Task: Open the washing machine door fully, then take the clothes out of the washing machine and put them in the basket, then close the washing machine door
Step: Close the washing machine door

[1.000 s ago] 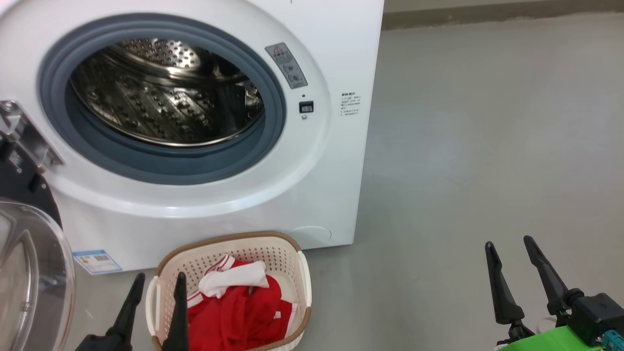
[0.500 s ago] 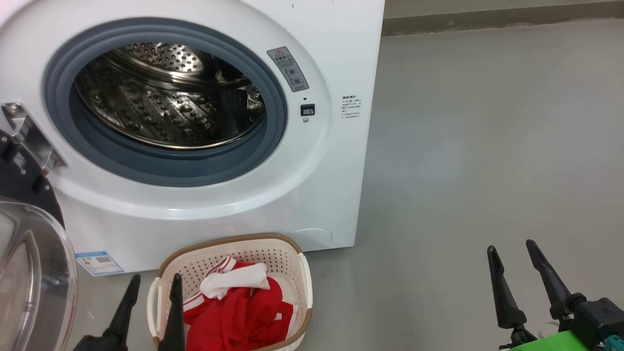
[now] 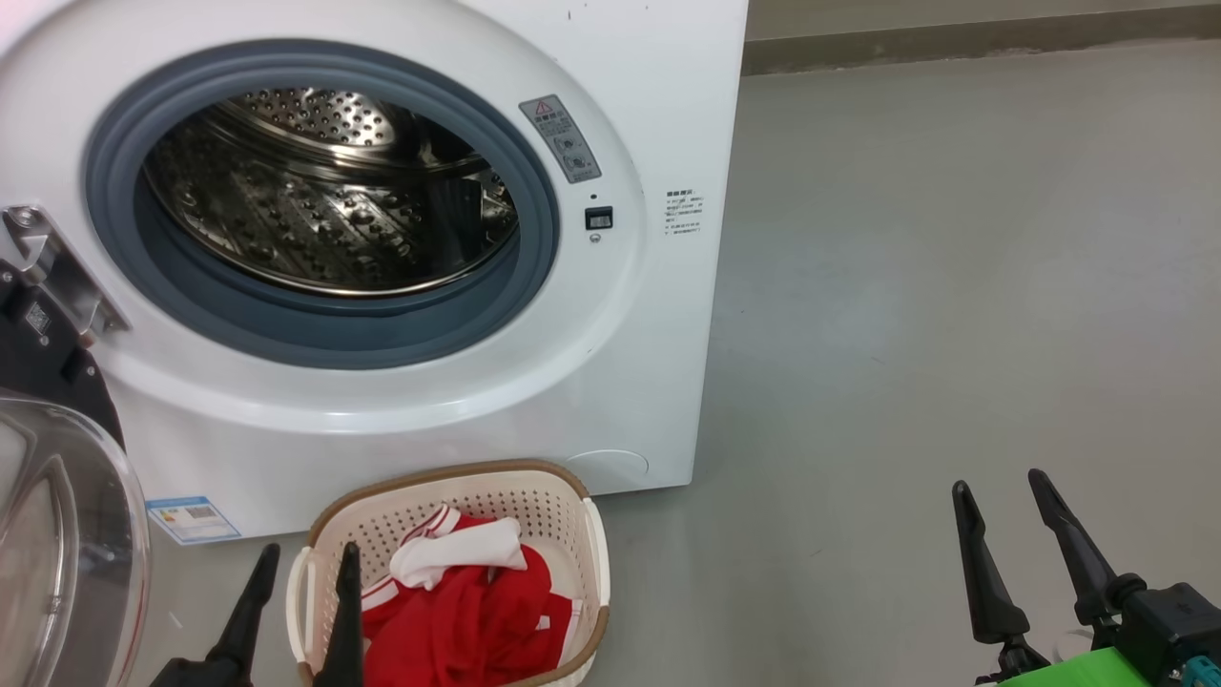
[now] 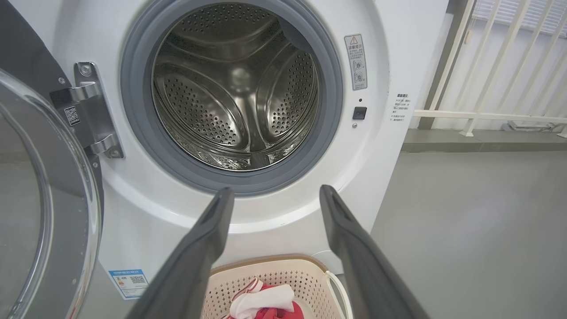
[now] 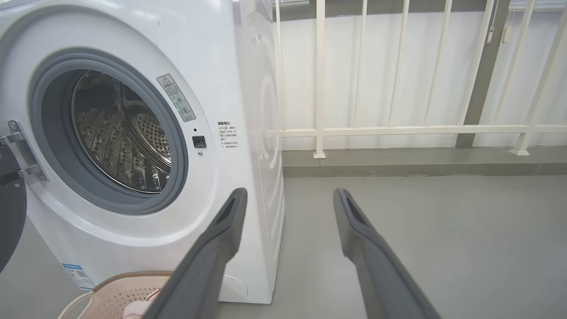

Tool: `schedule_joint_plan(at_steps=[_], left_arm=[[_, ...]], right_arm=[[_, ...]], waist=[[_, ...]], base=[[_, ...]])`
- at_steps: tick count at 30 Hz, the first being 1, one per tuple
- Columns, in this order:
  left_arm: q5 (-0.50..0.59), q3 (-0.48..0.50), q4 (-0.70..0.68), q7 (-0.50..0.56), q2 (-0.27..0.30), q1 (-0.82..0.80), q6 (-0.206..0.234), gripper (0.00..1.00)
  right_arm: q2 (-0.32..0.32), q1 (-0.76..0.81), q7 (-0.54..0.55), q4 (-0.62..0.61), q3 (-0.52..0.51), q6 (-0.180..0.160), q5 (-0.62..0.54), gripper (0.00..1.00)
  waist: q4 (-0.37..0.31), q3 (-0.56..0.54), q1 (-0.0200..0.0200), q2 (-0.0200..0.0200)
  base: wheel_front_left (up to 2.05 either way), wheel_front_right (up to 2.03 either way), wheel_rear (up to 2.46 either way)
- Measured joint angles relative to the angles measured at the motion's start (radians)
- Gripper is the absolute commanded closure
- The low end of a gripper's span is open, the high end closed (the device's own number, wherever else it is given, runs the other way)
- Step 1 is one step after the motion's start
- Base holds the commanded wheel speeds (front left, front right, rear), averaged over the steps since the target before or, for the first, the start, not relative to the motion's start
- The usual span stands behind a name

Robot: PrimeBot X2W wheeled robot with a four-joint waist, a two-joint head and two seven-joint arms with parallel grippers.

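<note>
Your left gripper (image 3: 310, 551) sits low at the bottom edge of the head view. Its fingers are spread apart with nothing between them, and they point up towards the washing machine (image 3: 620, 382). Your right gripper (image 3: 997, 482) hovers over the grey floor (image 3: 906, 286) well off to the right, also parted and holding nothing. The washing machine door (image 3: 67, 534) hangs open at far left and is cut off by the frame, so you see just part of its glass bowl. The basket (image 3: 448, 472) stands in front of the machine with its near end cropped. One left finger overlaps the basket's left rim. The clothes (image 3: 477, 611) lie inside it, just right of that finger.
</note>
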Motion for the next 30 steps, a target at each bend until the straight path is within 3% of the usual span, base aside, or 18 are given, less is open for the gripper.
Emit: schedule_joint_plan(at_steps=[8,21,30], left_arm=[[0.025,0.003,-0.001,0.000,-0.002,0.000,0.001,0.00],[0.030,0.004,-0.004,0.000,-0.003,0.000,0.002,0.00],[0.052,-0.011,0.005,0.000,0.004,-0.001,-0.001,0.00]], right_arm=[[0.000,0.000,0.000,-0.001,0.002,0.000,0.000,0.00],[0.000,-0.001,0.000,-0.002,0.002,0.000,-0.003,0.00],[0.000,-0.001,0.000,-0.002,0.002,0.000,-0.003,0.00]], waist=[[0.004,0.008,0.0000,0.0000],[0.016,0.026,0.0000,0.0000],[0.021,0.029,0.0000,0.0000]], base=[[-0.30,0.30,0.00],[-1.45,1.39,0.05],[-0.46,0.46,0.00]])
